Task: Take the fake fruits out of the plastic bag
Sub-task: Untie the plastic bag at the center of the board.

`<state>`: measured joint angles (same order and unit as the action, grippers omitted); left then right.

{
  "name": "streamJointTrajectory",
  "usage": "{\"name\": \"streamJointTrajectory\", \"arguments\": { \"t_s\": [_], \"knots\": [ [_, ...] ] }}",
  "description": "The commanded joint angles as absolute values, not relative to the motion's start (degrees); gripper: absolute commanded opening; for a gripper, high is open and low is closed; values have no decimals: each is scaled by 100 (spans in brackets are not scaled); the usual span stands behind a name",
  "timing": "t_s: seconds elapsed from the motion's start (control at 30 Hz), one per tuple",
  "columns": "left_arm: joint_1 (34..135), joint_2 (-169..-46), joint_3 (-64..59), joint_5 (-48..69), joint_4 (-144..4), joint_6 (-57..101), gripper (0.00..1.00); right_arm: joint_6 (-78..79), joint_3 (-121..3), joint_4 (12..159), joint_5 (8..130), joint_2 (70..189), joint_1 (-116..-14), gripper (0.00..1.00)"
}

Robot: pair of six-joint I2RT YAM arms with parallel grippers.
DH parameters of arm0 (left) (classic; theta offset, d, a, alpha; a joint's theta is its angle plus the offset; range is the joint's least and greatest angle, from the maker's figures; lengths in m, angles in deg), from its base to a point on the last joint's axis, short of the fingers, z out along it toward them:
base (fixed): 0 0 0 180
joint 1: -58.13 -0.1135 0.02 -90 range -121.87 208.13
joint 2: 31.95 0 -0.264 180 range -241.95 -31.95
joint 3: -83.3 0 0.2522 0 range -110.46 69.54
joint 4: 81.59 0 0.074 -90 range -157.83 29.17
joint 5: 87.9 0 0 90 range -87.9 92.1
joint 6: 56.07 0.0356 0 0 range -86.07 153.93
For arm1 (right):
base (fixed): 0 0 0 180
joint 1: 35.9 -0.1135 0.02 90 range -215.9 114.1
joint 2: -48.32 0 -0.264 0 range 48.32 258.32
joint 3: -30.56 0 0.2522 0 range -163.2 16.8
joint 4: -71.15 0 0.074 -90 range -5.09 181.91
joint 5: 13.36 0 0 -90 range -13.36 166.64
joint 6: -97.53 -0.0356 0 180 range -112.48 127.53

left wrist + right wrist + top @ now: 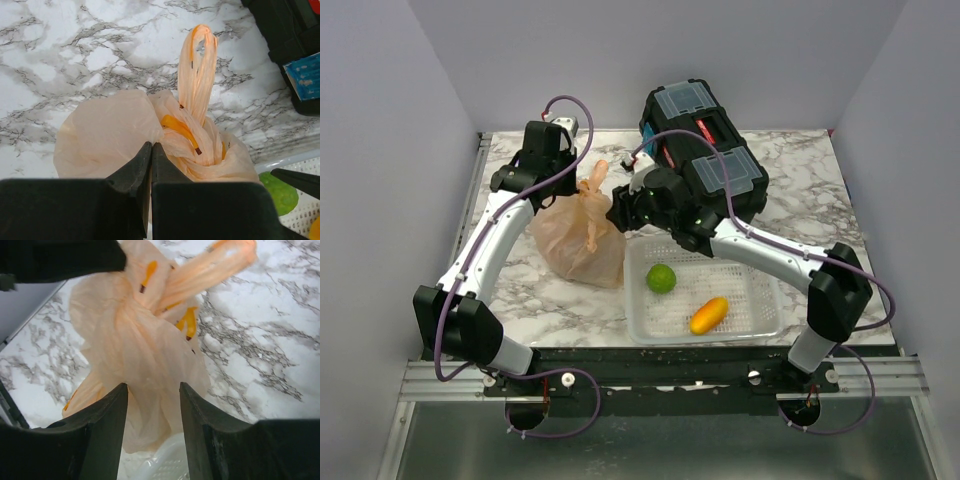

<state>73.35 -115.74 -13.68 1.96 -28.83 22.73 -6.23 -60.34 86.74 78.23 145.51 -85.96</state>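
The peach-tan plastic bag [578,240] hangs from my left gripper above the marble table, one loop handle [197,65] sticking up. The fake fruits are out of it, in the white basket. My left gripper [558,188] is at the bag's upper left; in the left wrist view it [151,146] is shut, pinching a fold of the bag [100,135]. My right gripper [620,215] is open at the bag's right side; in the right wrist view its jaws [153,387] stand either side of the bag's wall [145,340], not closed on it.
A white mesh basket [640,330] stands right of the bag, holding a green lime-like ball [661,278] and an orange mango-like fruit [709,315]. A black toolbox [705,140] stands at the back right. The basket rim [165,460] lies under my right gripper.
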Motion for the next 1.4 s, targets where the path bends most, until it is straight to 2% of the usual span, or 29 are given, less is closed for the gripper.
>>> {"name": "streamJointTrajectory", "arguments": {
  "t_s": [0.0,0.33,0.53,0.63,0.73,0.87,0.97,1.07,1.17,1.3,1.37],
  "knots": [
    [7303,-11559,-1479,494,-2872,2189,0,-470,-6502,8769,7598,14540,-8721,50],
    [7298,-11564,-1501,577,-2855,2146,0,-355,-7246,8997,7631,14999,-8982,60],
    [7281,-11475,-1450,588,-2910,2093,0,-320,-7580,9081,8118,15418,-9091,60],
    [7238,-11488,-1461,648,-2902,2075,0,-274,-7694,9209,8770,15595,-9173,59],
    [7203,-11475,-1467,651,-2893,2066,0,-90,-7751,9343,10067,15709,-9416,54],
    [7160,-11480,-1466,727,-2898,2032,0,20,-7684,9273,10805,15688,-9567,33],
    [7132,-11466,-1458,685,-2905,2013,0,32,-7712,9336,10950,15703,-9567,30],
    [7107,-11464,-1450,659,-2907,1996,0,15,-7702,9422,11260,15715,-9576,19],
    [7079,-11459,-1450,658,-2903,1987,0,-2,-7510,9292,11295,15573,-9578,14],
    [7026,-11457,-1442,650,-2908,1987,0,-89,-7062,8958,11163,15231,-9580,1],
    [6972,-11442,-1447,659,-2907,1970,0,-173,-6704,8624,10928,14961,-9569,1]
  ]
}}
